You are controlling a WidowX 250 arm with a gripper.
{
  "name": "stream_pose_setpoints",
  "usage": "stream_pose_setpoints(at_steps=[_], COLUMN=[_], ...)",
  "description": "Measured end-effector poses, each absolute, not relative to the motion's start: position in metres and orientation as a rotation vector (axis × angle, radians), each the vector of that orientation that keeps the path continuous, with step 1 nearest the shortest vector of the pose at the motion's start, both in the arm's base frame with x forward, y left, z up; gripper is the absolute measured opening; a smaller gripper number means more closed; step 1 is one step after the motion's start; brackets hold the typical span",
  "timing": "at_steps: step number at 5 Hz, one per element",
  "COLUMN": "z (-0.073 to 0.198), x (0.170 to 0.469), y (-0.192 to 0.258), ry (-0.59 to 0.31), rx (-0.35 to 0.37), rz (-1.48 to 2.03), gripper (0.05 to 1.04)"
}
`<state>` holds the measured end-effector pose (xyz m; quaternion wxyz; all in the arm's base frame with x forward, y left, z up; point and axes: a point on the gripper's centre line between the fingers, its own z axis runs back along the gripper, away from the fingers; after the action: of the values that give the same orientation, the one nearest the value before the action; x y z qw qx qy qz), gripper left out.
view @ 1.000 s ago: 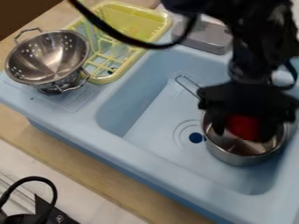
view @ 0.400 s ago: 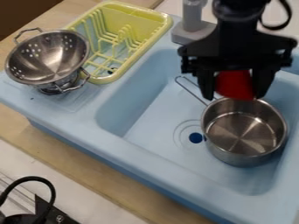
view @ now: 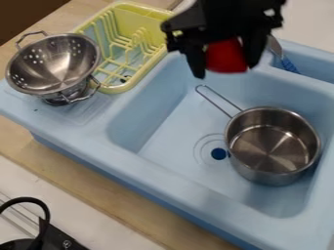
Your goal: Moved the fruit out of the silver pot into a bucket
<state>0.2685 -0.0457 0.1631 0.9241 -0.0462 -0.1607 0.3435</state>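
Your black two-finger gripper (view: 224, 57) is closed around the red rounded fruit (view: 225, 56), and it hangs above the back edge of the light-blue plastic sink (view: 163, 168). The round silver metal pot (view: 273, 145) sits inside this sink.

Shiny metal pot (view: 273, 171), perforated metal colander (view: 55, 63), smooth plastic sink (view: 153, 168)
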Motion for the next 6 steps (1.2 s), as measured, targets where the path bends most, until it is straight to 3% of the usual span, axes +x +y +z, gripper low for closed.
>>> stream_pose_setpoints(at_steps=[2, 6], z=[0.167, 0.142], x=[0.290, 0.304], y=[0.004, 0.083], ry=[-0.342, -0.296], rx=[-0.123, -0.096], rz=[0.840, 1.089], gripper=[0.775, 0.775])
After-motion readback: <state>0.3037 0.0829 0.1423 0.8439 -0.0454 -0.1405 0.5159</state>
